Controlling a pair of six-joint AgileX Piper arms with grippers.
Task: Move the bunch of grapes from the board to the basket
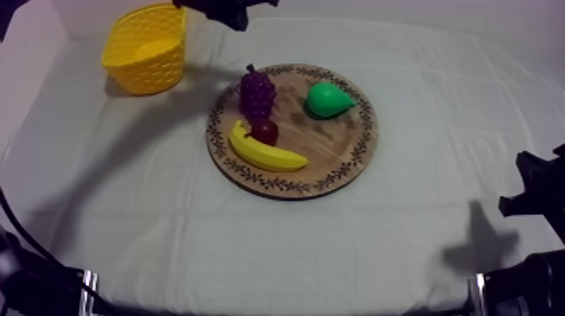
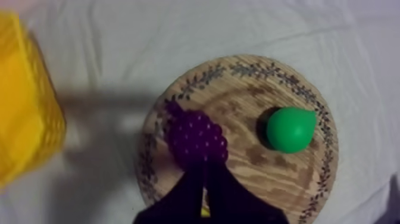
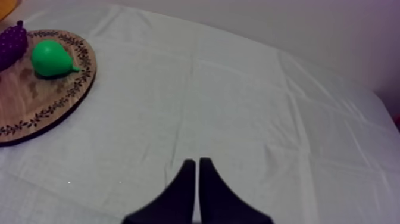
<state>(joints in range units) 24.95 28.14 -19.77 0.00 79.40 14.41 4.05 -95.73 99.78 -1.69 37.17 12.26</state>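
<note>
1. Tabletop (image 1: 420, 244): grey-white cloth, creased, and everything sits on it.
2. Wooden board (image 1: 363, 139): round with a patterned rim, lying flat mid-table and carrying all four fruit.
3. Yellow basket (image 1: 147, 50): at the far left, well apart from the board and tipped a bit toward it. Nothing shows inside.
4. Left gripper (image 2: 203, 179): by the board's far side, aimed at the grapes. Jaws are together in a narrow wedge, with nothing clamped. The top view has this arm up at the far edge, beside the basket.
5. Right gripper (image 3: 197, 164): over bare cloth on the right, well clear of the board. Jaws are together, holding nothing.
6. Banana (image 1: 265, 153): on the board's front-left, along the rim.
7. Bunch of grapes (image 1: 256, 92): on the board, far-left part, stem pointing away, not in the basket.
8. Pear (image 1: 326, 99): green, on the board, right of the grapes and apart from them.
9. Small red fruit (image 1: 266, 131): wedged between the grapes and the banana, touching both.
</note>
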